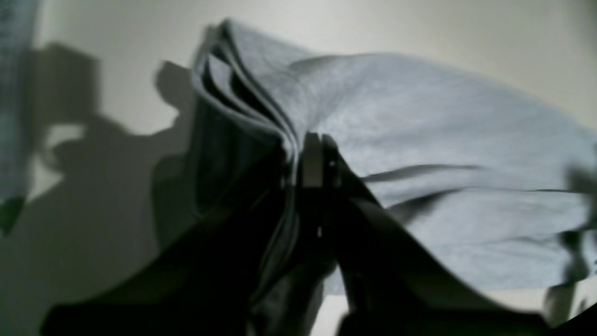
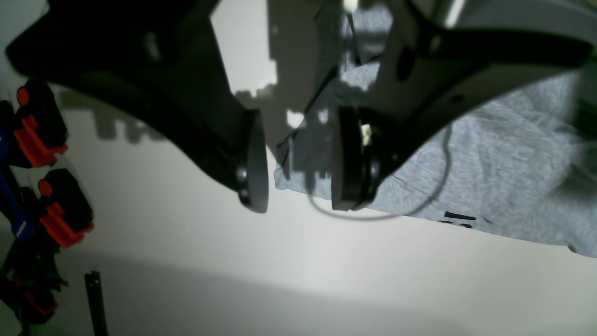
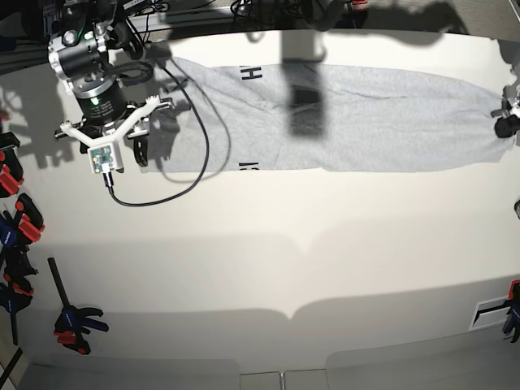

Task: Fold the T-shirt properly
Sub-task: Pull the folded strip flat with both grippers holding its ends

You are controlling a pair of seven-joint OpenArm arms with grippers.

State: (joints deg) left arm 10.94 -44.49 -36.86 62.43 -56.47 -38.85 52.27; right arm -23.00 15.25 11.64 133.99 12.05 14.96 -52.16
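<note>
Grey heather cotton, the T-shirt (image 3: pixel 357 122) lies as a long narrow band across the far side of the white surface (image 3: pixel 268 268), reaching from the far left to the right edge. By my reading the lengthwise folds are done, since stacked layers show in the left wrist view; the crosswise folds into a compact packet seem left to do.

The left end effector (image 1: pixel 313 161) is clamped shut on the layered edge of the shirt at the right end of the band. The right end effector (image 2: pixel 301 158) hangs with its jaws parted high above the shirt's left end, holding nothing.

Much is unclear. Only fragments of black lettering (image 3: pixel 250 74) show, too little to read. In the base view the left arm is almost wholly cut off at the right edge. The left wrist view is blurred, so I cannot count the layers gripped.
</note>
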